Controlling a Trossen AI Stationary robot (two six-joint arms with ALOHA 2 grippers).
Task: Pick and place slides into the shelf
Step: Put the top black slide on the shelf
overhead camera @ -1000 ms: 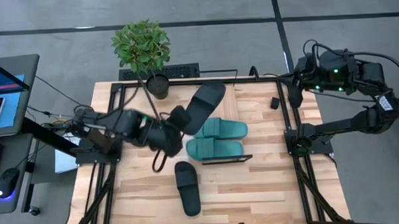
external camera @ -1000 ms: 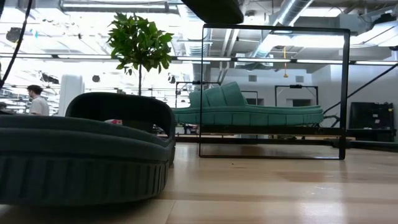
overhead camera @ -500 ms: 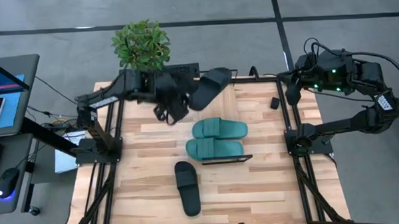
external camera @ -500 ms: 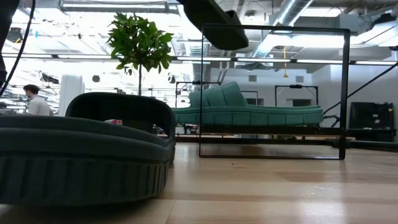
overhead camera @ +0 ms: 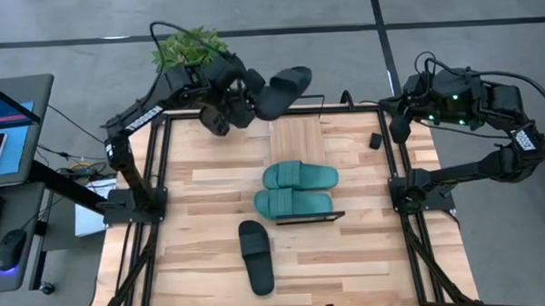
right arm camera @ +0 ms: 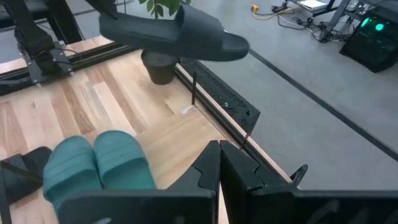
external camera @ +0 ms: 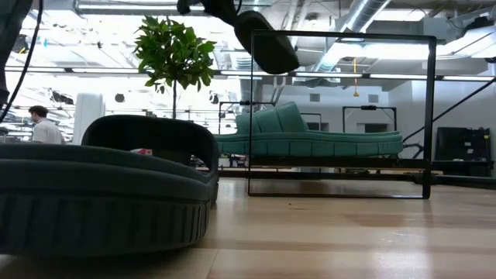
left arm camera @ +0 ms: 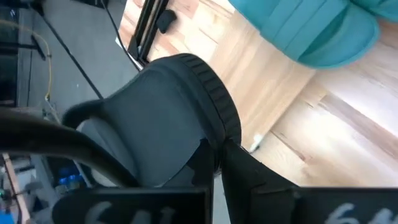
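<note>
My left gripper [overhead camera: 251, 97], clamped on a black slide [overhead camera: 284, 85], hung high beyond the shelf [overhead camera: 299, 134]'s far edge, the slide's long axis slanting past the shelf's free far bay, teal slides [overhead camera: 298, 188] on the near half; my right gripper [right arm camera: 219, 163] idled shut.

The shelf [overhead camera: 299, 187] stood mid-table, its board half filled by two teal slides [overhead camera: 296, 189] side by side. Its thin wire frame [external camera: 341, 115] rose above them as an open rectangle. A black slide [overhead camera: 255, 256] lay on the tabletop in front of the shelf. Left of the shelf, a potted plant [overhead camera: 189, 49] blocked the table's far edge.
</note>
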